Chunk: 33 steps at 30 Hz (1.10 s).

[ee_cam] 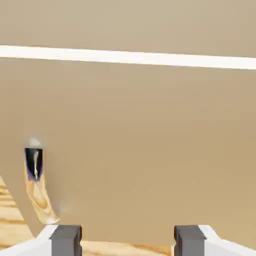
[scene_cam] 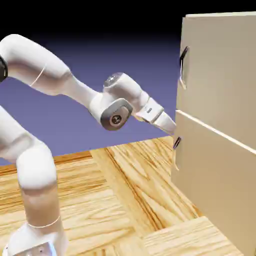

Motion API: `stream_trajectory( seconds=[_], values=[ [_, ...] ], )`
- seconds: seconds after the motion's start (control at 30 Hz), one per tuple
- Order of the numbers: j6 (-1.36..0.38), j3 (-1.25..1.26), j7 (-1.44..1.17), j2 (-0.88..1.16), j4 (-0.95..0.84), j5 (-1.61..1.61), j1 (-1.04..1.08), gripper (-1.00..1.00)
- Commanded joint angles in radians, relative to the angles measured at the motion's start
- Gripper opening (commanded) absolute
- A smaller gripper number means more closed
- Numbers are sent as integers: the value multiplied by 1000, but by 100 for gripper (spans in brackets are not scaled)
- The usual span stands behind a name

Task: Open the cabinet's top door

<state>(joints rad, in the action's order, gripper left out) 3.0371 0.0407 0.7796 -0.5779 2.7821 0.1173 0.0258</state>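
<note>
A robot's gripper (scene_cam: pixel 172 128), jaws apart and empty, hovers beside the cabinet (scene_cam: pixel 220 125) by the lower handle (scene_cam: pixel 177 142); it should rise to the top door's handle (scene_cam: pixel 184 65) overhead before closing.

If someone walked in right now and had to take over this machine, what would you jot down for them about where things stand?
Gripper: open, holding nothing, pointed at the cabinet's front near the seam between its two doors.
Top door: looks shut; its dark handle sits near the panel's edge, above where the gripper is now, untouched.
Lower door: its small handle shows left of the fingers in the hand view.
Done: arm has reached the cabinet.
Left: probably raise the gripper to the upper handle, close on it, pull the door open.
</note>
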Motion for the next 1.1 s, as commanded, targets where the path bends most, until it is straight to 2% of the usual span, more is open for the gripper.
stream_trajectory(
  seconds=[0.0, 1.07],
  values=[
    [0, 15, 14, -3, -10, 44, 14, 0],
    [2, 498, 472, -97, -342, 1435, 462, 0]
  ],
)
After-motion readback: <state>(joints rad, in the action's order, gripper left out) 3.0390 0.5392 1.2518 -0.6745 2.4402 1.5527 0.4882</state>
